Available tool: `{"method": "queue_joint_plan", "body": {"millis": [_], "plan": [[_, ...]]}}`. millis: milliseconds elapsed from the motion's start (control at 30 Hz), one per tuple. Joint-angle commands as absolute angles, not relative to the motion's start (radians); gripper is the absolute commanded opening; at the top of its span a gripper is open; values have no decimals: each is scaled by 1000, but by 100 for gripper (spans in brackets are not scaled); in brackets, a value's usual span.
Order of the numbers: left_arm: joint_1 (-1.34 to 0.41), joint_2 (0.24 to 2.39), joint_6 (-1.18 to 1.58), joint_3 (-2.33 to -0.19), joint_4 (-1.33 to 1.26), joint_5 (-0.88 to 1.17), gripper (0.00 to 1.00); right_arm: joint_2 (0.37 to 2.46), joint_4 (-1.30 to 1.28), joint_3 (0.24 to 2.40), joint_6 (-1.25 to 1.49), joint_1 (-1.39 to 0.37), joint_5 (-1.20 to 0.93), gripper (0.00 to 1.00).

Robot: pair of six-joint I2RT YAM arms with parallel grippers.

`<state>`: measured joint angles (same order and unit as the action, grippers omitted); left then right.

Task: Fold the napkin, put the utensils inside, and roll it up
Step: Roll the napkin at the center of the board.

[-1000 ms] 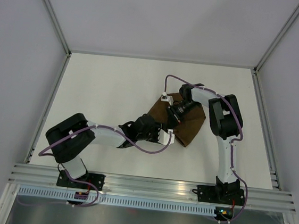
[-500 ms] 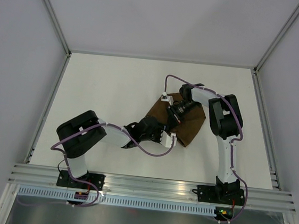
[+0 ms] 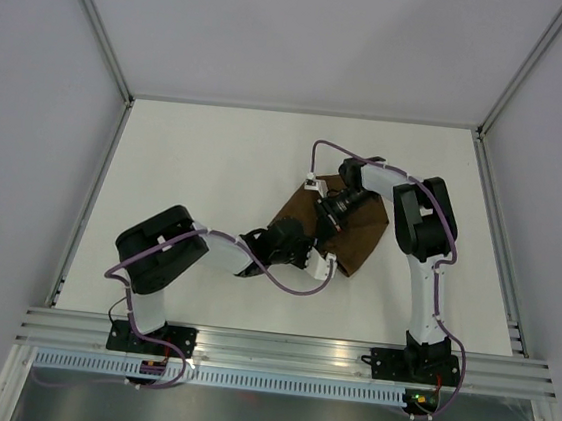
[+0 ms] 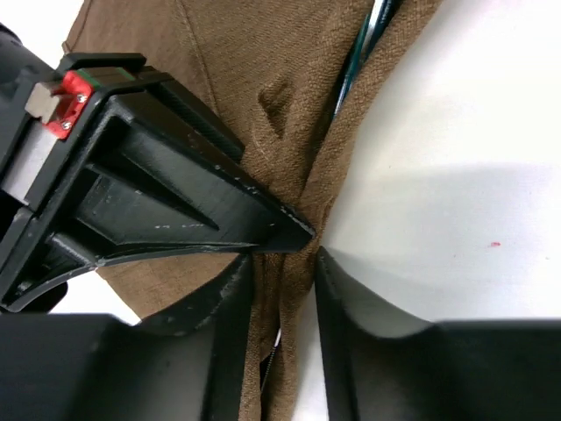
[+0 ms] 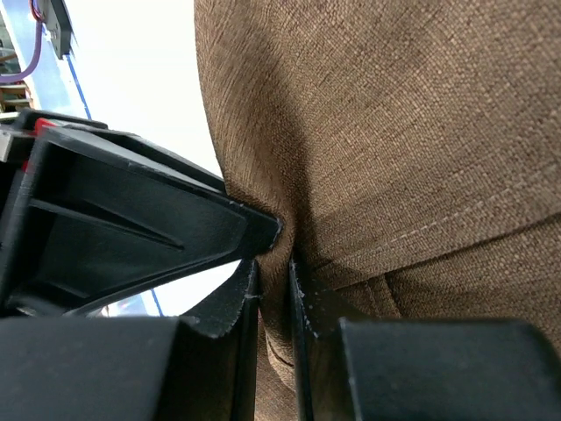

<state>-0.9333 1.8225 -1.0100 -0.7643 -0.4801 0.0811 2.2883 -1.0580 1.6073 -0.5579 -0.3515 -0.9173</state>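
straddling a bunched ridge at the near edge of the napkin [image 3: 360,241], the left jaws stand one on each side of the cloth. a sliver of white table [image 3: 216,163] shows beside one finger [image 4: 368,377], so i cannot tell whether they pinch it. the napkin lies crumpled on the table between both arms. just beyond that ridge, the knife [image 4: 351,68] shows its teal handle in a gap between folds. close beside the left jaws, at the napkin's edge, the right jaws are clenched on a pleat of cloth, fingers [image 5: 219,368] nearly together.
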Motion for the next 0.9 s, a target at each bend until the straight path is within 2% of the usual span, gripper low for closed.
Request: {"method": "queue_joint_plan", "body": {"millis": [0, 267, 400, 500, 567, 667, 867], "plan": [[-937, 1848, -1074, -824, -399, 97, 34, 2347, -1014, 1600, -635, -342, -772, 0], [-940, 1864, -1065, -932, -198, 84, 3, 2335, -1003, 1606, -631, -341, -764, 1], [-946, 1865, -1003, -971, -135, 75, 2, 2301, -982, 1603, -606, -339, -746, 1], [-950, 1867, -951, -1014, -65, 63, 2, 2269, -957, 1592, -594, -336, -721, 13], [-950, 1871, -902, -1052, -34, 57, 2, 2227, -930, 1580, -574, -328, -706, 28], [-951, 1881, -859, -1095, 44, 54, 2, 2177, -907, 1578, -546, -310, -707, 40], [-954, 1882, -793, -1157, 144, 57, 2, 2111, -896, 1601, -520, -256, -719, 52]]}}
